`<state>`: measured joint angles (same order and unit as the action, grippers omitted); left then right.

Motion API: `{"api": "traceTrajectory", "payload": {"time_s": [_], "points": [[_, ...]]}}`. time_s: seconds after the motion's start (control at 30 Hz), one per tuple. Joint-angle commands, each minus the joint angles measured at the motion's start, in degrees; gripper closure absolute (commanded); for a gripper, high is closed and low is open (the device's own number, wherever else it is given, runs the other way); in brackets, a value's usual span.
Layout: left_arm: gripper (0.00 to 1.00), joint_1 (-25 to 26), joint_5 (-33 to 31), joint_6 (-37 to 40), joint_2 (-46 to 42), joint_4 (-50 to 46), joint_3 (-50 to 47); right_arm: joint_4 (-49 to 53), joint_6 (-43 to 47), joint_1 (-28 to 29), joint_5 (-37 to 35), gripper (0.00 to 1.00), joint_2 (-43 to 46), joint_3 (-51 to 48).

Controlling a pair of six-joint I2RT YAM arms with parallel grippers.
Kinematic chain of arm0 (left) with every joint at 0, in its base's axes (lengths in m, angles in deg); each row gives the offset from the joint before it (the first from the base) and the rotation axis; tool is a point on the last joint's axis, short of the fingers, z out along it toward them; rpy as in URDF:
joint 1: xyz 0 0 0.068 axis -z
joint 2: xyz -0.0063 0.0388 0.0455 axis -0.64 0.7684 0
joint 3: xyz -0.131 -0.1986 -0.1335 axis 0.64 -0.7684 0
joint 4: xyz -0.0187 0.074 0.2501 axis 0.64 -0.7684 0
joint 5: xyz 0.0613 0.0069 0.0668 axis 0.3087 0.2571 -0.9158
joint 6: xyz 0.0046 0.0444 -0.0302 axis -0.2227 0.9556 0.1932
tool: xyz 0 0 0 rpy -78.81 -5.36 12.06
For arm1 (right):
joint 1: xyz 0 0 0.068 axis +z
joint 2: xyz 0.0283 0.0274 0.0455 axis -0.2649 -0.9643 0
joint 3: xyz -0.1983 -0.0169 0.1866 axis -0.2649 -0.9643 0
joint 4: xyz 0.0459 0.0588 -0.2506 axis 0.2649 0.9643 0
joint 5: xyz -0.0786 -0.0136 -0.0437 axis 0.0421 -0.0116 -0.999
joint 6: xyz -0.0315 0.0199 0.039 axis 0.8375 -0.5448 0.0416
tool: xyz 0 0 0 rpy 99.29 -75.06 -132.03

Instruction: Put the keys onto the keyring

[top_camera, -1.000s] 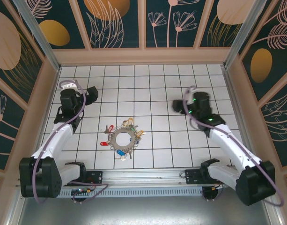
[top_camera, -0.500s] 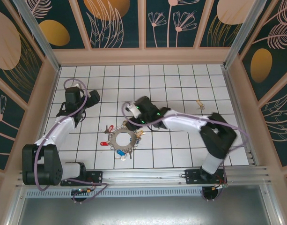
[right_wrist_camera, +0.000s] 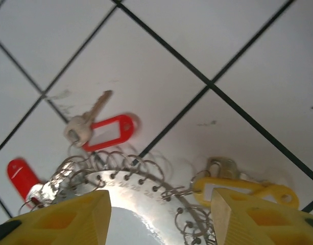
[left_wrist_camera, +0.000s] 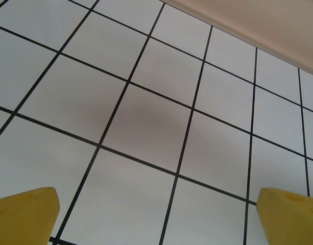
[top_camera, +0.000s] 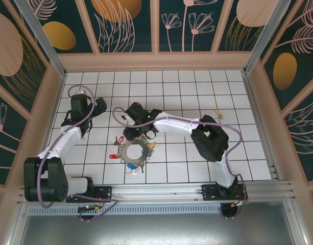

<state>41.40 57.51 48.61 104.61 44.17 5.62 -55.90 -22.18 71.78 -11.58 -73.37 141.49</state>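
Right end effector is held partly spread over the far rim of the keyring. The keyring lies on the table, fringed with keys. Contact cannot be judged. Left end effector is spread wide over bare tiles.

You are looking down on a white tiled tabletop ruled by thin black lines, boxed in on the left, far and right sides by dark teal wall panels painted with pale flower outlines and orange-gold ovals, set in light wooden frames. An aluminium rail runs along the near edge. Light falls evenly.
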Motion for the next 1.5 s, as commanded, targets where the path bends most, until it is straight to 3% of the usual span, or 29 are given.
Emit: {"api": "traceTrajectory", "payload": {"time_s": [0.0, 0.37, 0.87, 1.2, 1.37, 1.47], "points": [[0.01, -0.2, -1.1, -0.7, 0.8, -1.5, 1.9, 5.7, -3.7, 0.2, -4.8, 0.43, -3.6, 2.7], [0.01, -0.2, -2.0, -0.4, 0.6, -1.4, 1.6, 8.2, -3.0, 2.0, -18.1, 0.41, -5.3, -1.4], [0.01, -0.2, 0.0, -0.4, 1.0, -0.7, 1.2, 4.9, 0.3, -8.7, -23.5, 0.41, 13.4, -23.9], [0.01, -0.2, 4.4, 0.1, 1.8, 0.7, 1.0, 4.3, 5.5, -9.9, -12.8, 0.41, 22.4, -22.0], [0.05, -0.1, 9.2, -0.1, 1.8, 0.9, -0.4, 7.1, 8.9, -8.8, -7.3, 0.44, 22.5, -19.5], [0.04, -0.1, 13.8, -1.0, 0.2, 0.1, -1.3, 4.3, 14.9, -7.2, -2.0, 0.44, 25.9, -23.3]]}}
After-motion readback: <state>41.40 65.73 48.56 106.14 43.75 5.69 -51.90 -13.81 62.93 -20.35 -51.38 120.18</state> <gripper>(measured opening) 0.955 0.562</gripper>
